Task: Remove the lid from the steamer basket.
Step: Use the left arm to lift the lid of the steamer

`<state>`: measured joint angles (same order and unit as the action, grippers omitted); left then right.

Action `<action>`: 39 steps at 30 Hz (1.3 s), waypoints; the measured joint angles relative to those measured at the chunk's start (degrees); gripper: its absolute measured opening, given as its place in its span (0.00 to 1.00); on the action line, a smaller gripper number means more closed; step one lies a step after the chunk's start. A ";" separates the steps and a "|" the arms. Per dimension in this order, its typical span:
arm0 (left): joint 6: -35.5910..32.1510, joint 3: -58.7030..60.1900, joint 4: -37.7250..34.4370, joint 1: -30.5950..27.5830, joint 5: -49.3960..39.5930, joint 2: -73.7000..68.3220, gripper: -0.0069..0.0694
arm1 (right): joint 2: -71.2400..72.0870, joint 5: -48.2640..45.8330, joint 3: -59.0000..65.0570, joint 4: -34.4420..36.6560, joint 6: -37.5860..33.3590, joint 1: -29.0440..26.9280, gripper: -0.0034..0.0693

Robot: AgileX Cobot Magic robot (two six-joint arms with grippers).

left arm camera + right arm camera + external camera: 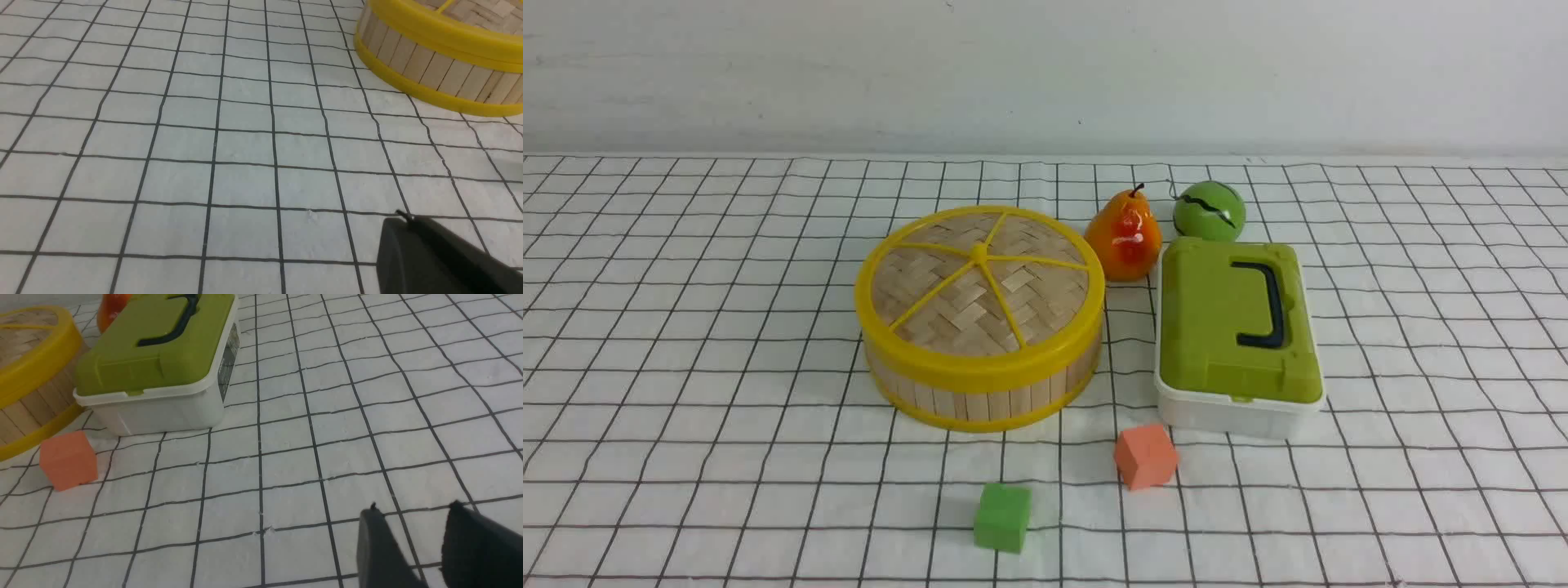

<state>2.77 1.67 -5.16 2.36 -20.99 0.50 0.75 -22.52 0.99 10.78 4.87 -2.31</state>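
Table (686,327): covered with a white cloth with black grid lines; all things stand on it.
Steamer basket (980,400): round, near the middle of the table, upright, with bamboo wall and yellow rims.
Lid (964,310): lies flat on top of the basket and closes it; no claw touches it.
Box (1225,415): white, with a green top and black handle, just to the right of the basket.
Pear (1123,237): orange, upright, behind the gap between basket and box.
Green ball (1209,210): behind the box, beside the pear.
Orange cube (1146,457): in front of the box, near its left corner.
Green cube (1002,517): in front of the basket, apart from it.
Right claw (412,510): two dark fingers with a gap, spread, holding nothing, above bare cloth.
Left claw (425,253): dark fingers, shut, holding nothing.
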 joint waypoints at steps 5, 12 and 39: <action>0.00 0.00 0.00 0.00 0.00 0.00 0.10 | 0.00 0.00 0.00 0.00 0.00 0.00 0.38; 0.00 0.00 0.00 0.00 0.00 0.00 0.11 | 0.00 0.00 0.00 0.05 0.00 0.00 0.38; 0.00 0.00 0.00 0.00 0.06 0.00 0.14 | 0.00 0.00 0.00 0.05 0.00 0.00 0.38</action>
<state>2.77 1.67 -5.16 2.36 -20.93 0.50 0.75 -22.52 0.99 10.83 4.87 -2.31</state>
